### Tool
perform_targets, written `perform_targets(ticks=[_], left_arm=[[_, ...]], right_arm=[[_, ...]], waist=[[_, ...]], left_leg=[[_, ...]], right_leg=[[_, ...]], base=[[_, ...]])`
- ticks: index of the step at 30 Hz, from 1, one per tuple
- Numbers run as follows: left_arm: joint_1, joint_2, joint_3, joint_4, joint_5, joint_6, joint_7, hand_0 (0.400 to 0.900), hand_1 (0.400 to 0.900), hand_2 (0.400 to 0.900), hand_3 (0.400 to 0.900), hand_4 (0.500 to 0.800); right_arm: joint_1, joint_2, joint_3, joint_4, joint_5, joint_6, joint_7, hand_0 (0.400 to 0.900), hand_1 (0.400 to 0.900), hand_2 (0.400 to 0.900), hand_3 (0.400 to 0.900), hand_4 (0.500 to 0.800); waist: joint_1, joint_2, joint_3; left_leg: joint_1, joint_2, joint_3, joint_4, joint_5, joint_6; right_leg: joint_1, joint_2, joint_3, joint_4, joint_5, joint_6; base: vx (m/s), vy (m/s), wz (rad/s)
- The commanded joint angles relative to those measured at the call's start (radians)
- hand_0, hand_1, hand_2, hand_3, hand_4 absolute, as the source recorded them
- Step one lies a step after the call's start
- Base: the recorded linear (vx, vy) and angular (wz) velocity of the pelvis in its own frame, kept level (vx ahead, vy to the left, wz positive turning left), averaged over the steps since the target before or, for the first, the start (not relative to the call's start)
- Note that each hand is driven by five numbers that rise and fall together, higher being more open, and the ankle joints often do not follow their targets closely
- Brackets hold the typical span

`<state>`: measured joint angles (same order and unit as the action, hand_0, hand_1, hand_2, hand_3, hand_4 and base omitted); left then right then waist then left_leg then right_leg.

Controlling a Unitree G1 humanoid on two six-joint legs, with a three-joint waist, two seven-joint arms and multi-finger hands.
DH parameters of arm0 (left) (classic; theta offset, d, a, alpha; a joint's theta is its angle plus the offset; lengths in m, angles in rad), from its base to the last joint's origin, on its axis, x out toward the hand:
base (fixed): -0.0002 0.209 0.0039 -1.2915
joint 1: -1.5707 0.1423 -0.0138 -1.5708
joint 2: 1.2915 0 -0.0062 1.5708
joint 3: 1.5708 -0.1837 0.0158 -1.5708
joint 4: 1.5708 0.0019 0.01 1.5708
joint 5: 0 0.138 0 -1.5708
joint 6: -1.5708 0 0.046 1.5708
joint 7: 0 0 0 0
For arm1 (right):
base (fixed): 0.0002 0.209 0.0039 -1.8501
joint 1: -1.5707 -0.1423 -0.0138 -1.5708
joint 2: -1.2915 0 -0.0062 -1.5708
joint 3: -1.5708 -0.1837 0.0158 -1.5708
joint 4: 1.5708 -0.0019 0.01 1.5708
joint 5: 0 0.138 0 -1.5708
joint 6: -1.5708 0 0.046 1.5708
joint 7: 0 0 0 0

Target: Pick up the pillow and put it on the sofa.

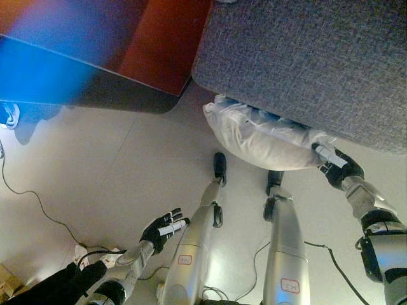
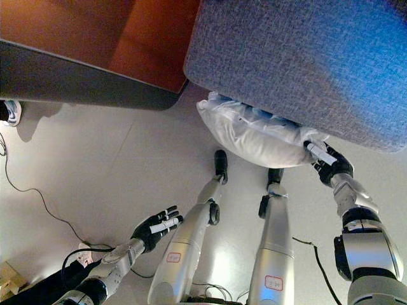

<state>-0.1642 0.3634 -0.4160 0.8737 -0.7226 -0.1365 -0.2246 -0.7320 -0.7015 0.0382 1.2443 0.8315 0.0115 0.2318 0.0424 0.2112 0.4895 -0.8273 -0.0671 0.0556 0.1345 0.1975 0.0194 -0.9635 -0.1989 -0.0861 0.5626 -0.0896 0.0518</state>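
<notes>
A white pillow [image 1: 267, 140] lies on the pale floor, tucked against the front edge of the grey sofa [image 1: 318, 57]. My right hand [image 1: 335, 162] touches the pillow's right end, its white-tipped fingers spread on the cloth. My left hand [image 1: 163, 229] hovers low at the left over the floor, fingers spread and holding nothing, well away from the pillow.
A reddish-brown table top [image 1: 159, 44] with a dark edge stands at the upper left beside the sofa. A thin black cord [image 1: 32, 197] runs across the floor at the left. A shoe [image 1: 9, 114] shows at the far left edge.
</notes>
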Motion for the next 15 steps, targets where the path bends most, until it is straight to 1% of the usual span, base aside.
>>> perform_targets(ticks=[1,2,3,4,6,11,15], left_arm=[[0.09,-0.016,-0.031,0.01,-0.021,-0.012,0.029,0.9,0.9,0.9,0.9,0.8],[0.091,-0.019,-0.033,0.009,-0.023,-0.016,0.033,0.9,0.9,0.9,0.9,0.8],[0.093,-0.021,-0.033,0.011,-0.025,-0.023,0.034,0.9,0.9,0.9,0.9,0.8],[0.094,-0.024,-0.032,0.012,-0.027,-0.029,0.035,0.9,0.9,0.9,0.9,0.8],[0.096,-0.028,-0.029,0.015,-0.027,-0.04,0.033,0.9,0.9,0.9,0.9,0.8],[0.109,-0.034,-0.024,0.013,-0.024,-0.049,0.015,0.9,0.9,0.9,0.9,0.8],[0.12,-0.036,-0.027,0.018,-0.031,-0.059,0.004,0.9,0.9,0.9,0.9,0.8]], right_arm=[[-0.034,-0.119,0.042,-0.043,0.039,-0.026,0.038,0.9,0.9,0.9,0.9,0.8],[-0.043,-0.121,0.047,-0.046,0.043,-0.026,0.049,0.9,0.9,0.9,0.9,0.8],[-0.052,-0.121,0.052,-0.05,0.042,-0.028,0.058,0.565,0.565,0.565,0.565,0.599],[-0.058,-0.123,0.054,-0.052,0.046,-0.033,0.072,0.4,0.4,0.4,0.4,0.5],[-0.063,-0.125,0.056,-0.057,0.04,-0.044,0.09,0.4,0.4,0.4,0.4,0.5],[-0.061,-0.138,0.045,-0.064,0.033,-0.07,0.076,0.4,0.4,0.4,0.4,0.5],[-0.057,-0.144,0.032,-0.06,0.048,-0.073,0.076,0.4,0.4,0.4,0.4,0.5]], waist=[[0.001,0.095,0.03],[0.0,0.096,0.03],[0.0,0.097,0.03],[0.0,0.098,0.03],[-0.001,0.099,0.03],[-0.003,0.102,0.03],[-0.003,0.099,0.03]], left_leg=[[-0.016,-0.029,0.017,0.153,-0.164,-0.058],[-0.018,-0.029,0.018,0.153,-0.164,-0.059],[-0.018,-0.028,0.018,0.151,-0.164,-0.06],[-0.018,-0.028,0.018,0.15,-0.164,-0.061],[-0.02,-0.027,0.017,0.15,-0.163,-0.064],[-0.011,-0.022,0.02,0.144,-0.163,-0.069],[-0.007,-0.02,0.017,0.138,-0.16,-0.068]], right_leg=[[0.005,0.051,-0.012,-0.048,0.01,-0.005],[0.003,0.052,-0.01,-0.05,0.01,-0.005],[0.002,0.054,-0.008,-0.051,0.009,-0.005],[0.002,0.053,-0.008,-0.052,0.009,-0.005],[0.0,0.053,-0.007,-0.051,0.008,-0.005],[0.005,0.057,-0.007,-0.056,0.007,-0.006],[0.011,0.061,-0.01,-0.061,0.007,-0.007]], base=[[0.02,0.04,0.01],[0.02,0.038,0.01],[0.02,0.031,0.0],[0.0,0.0,0.0],[0.0,0.0,0.0],[0.01,0.004,-0.01],[0.02,0.002,-0.05]])
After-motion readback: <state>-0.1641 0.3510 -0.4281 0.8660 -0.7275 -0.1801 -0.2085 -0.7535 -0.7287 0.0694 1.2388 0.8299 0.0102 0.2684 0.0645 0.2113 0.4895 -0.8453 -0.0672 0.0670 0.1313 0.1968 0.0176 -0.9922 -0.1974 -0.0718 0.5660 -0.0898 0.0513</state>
